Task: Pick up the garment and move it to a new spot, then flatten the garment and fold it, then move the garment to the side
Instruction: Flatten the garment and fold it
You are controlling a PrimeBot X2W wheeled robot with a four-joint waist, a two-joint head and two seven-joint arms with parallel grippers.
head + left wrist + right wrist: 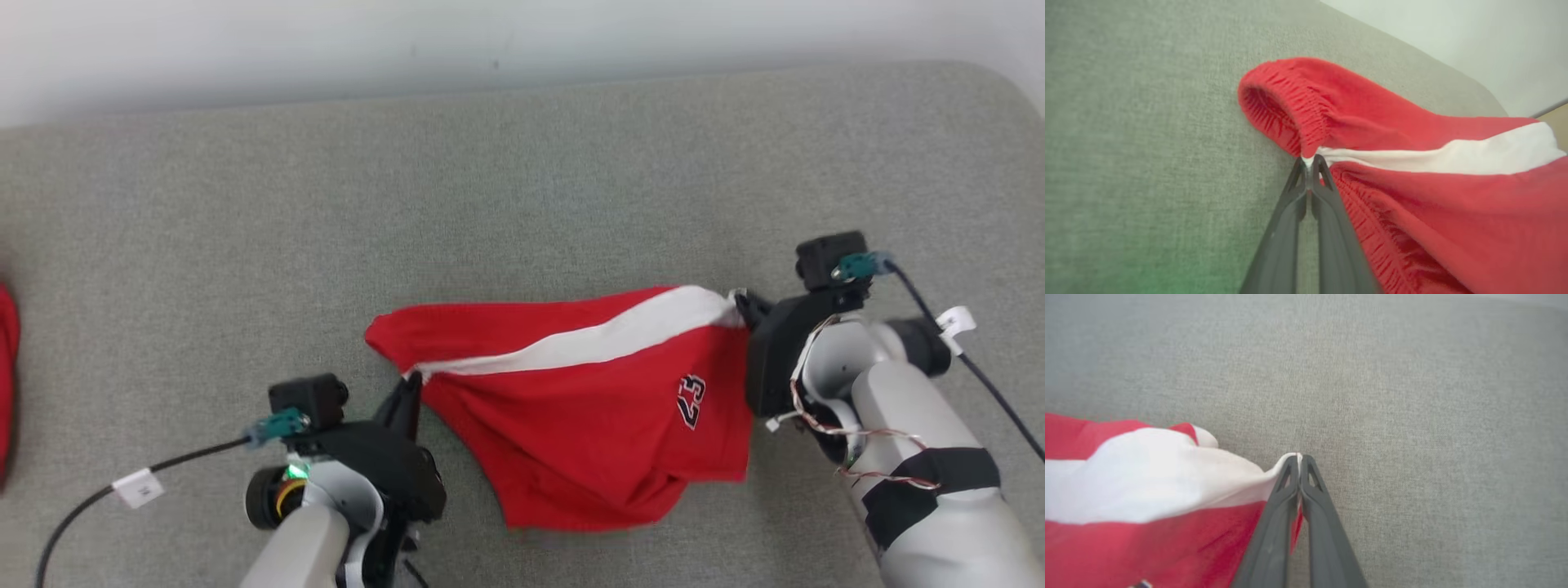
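The garment (596, 408) is a pair of red shorts with a white side stripe and a dark number print, stretched between my two grippers over the grey surface. My left gripper (413, 380) is shut on the elastic waistband end of the white stripe (1308, 160). At the other end, my right gripper (739, 304) is shut on the tip of the white stripe (1298, 457) at the hem. The red cloth (1453, 212) hangs down below the stripe in loose folds (1147, 547).
A grey fabric surface (522, 188) spreads all around, with its far edge against a pale wall (408, 41). Another red cloth (6, 384) shows at the left edge. Cables (971, 359) trail from both wrists.
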